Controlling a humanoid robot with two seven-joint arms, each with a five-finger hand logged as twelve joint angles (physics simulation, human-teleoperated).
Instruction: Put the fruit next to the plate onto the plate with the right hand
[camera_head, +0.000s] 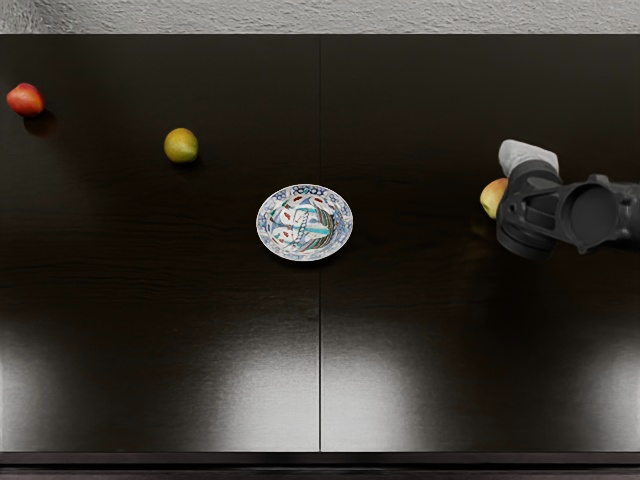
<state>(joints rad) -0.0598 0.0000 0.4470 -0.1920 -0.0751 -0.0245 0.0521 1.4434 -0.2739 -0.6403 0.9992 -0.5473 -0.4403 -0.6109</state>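
Plainly the dark table stretched wide, and the right hand, its arm reaching in from the right edge, hung over the table's right side, while the patterned plate waited bare at the middle as the place to fill. The pale yellow fruit lay on the wood well apart from the plate, tucked against the hand and half hidden by it. I took that for a grasp being set up, though I could not tell whether the hand was open or closed on it. A greenish fruit and a red fruit lay far left, likely beyond that arm's easy reach.
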